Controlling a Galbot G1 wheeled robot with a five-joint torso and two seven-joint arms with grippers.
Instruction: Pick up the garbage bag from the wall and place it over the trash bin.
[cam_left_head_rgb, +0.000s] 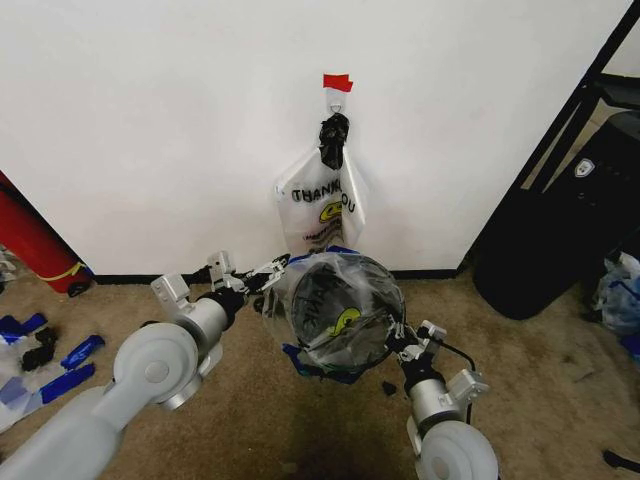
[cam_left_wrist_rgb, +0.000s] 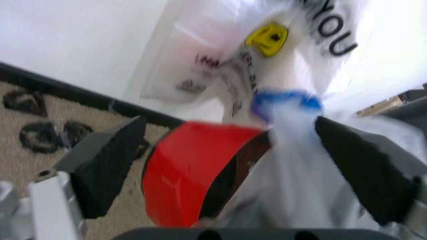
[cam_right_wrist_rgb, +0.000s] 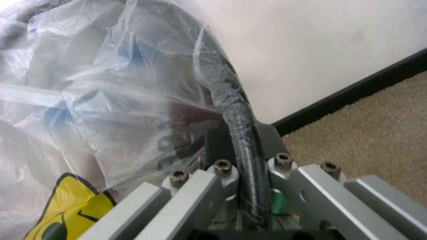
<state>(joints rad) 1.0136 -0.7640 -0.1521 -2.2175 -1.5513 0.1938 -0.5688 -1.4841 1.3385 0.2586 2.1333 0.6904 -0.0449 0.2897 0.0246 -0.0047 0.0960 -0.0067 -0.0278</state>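
Garbage bag (cam_left_head_rgb: 335, 318), thin crinkled plastic with blue patches, drapes over the round black mesh trash bin (cam_left_head_rgb: 318, 298) near the wall (cam_left_head_rgb: 160, 120). A similar clear bag (cam_left_head_rgb: 318, 205) hangs from a hook behind. Left gripper (cam_left_head_rgb: 268, 272) fingers (cam_left_wrist_rgb: 110, 165) spread wide around bag and bin; right gripper (cam_left_head_rgb: 400, 340) fingers clamp the plastic-covered rim.

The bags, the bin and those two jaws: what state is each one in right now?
garbage bag: draped over the bin's top.
trash bin: upright, covered by the bag.
"THANK YOU" bag: hanging on the wall hook.
left gripper: jaws open around bag plastic.
right gripper: shut on the bin rim.
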